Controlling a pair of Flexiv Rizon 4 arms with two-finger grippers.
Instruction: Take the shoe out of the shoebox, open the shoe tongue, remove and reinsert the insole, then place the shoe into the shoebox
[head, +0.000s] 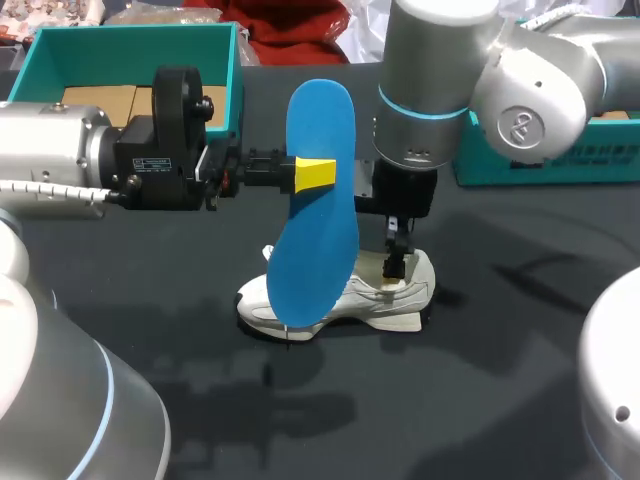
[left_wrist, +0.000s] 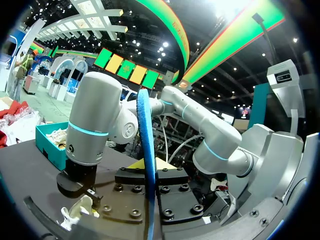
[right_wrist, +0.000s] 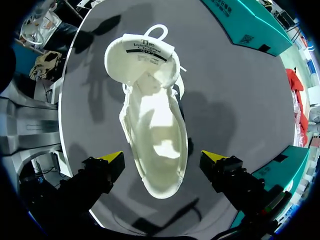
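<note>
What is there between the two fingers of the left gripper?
The blue insole, held edge-on between the left gripper's yellow tips. The left wrist view shows this best, and the head view agrees.

**Robot demo desk on an exhibition hall floor**

I am working at a desk (head: 500, 400) draped in dark cloth, with a teal shoebox (head: 130, 55) at its far edge. From the left wrist view I see a high, dark ceiling (left_wrist: 215, 55) dotted with spotlights. Broad green and orange bands (left_wrist: 235, 40) sweep across it, and coloured panels (left_wrist: 125, 70) hang above white display booths (left_wrist: 60, 75).
</note>
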